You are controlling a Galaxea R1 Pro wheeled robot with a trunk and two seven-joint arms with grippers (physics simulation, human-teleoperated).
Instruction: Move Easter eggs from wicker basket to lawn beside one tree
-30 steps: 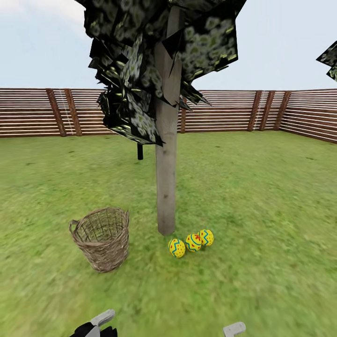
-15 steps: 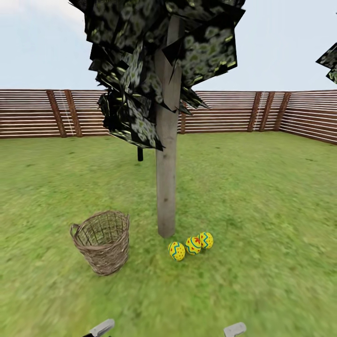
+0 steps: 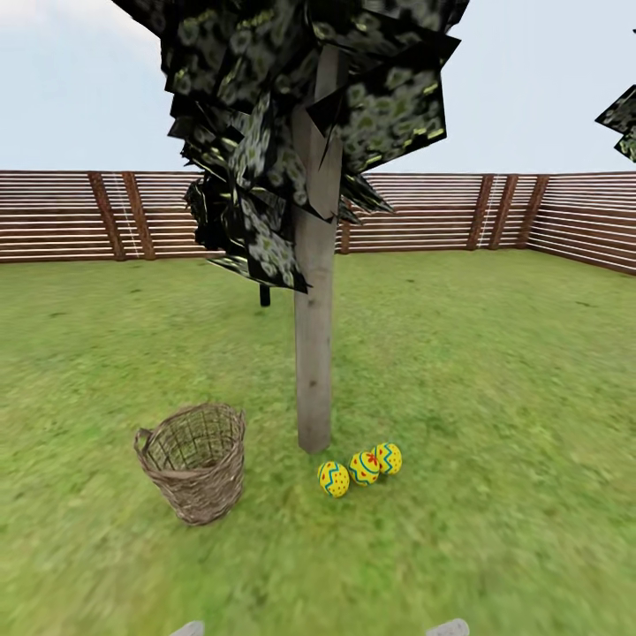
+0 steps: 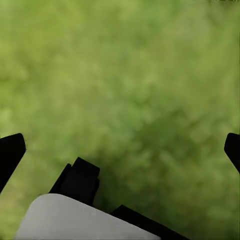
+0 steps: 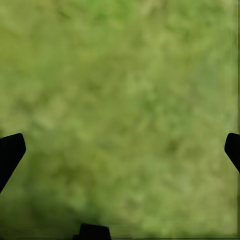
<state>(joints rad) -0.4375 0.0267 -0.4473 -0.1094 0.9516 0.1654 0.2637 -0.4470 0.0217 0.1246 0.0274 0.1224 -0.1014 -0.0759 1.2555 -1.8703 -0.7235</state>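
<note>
Round tan basket (image 3: pixel 194 464): rough open-woven wicker. Pale grey-beige tree trunk (image 3: pixel 314 353): matt wood grain. Brown slatted fence (image 3: pixel 442 210): wooden. Yellow patterned eggs (image 3: pixel 360 467): smooth.

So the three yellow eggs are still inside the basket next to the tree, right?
Not quite. The head view shows the three Easter eggs lying on the lawn at the foot of the tree, not inside the wicker basket. The basket does stand next to the tree.
</note>
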